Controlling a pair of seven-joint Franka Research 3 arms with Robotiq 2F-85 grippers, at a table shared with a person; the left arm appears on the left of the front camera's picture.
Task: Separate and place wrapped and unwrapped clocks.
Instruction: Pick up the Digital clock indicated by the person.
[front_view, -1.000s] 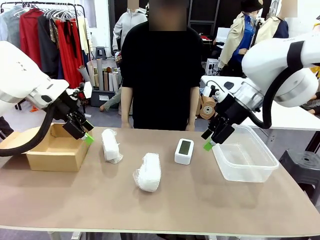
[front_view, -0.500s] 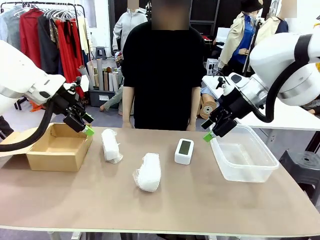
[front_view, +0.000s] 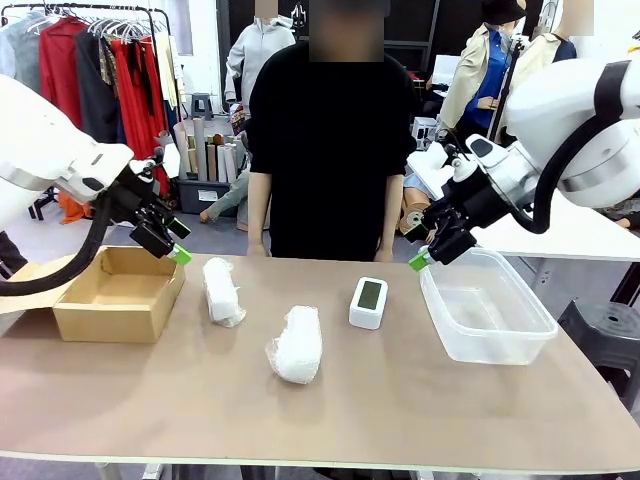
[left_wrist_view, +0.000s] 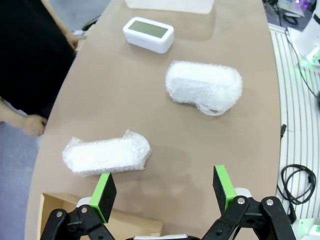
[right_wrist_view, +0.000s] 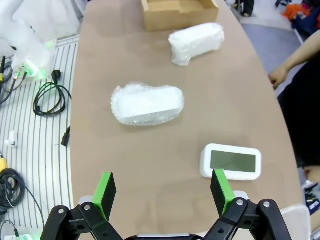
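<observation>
Left gripper (left_wrist_view: 162, 181) and right gripper (right_wrist_view: 162, 182): fingers spread, empty. Just ahead of left: crinkly white bundle (left_wrist_view: 106, 155). Beyond: second bundle (left_wrist_view: 204, 87), white clock (left_wrist_view: 148, 34) with grey-green screen.

The bundles (front_view: 222, 291) (front_view: 297, 344) are crinkly bubble wrap, the clock (front_view: 368, 302) smooth plastic, the box (front_view: 105, 325) matt cardboard.
</observation>
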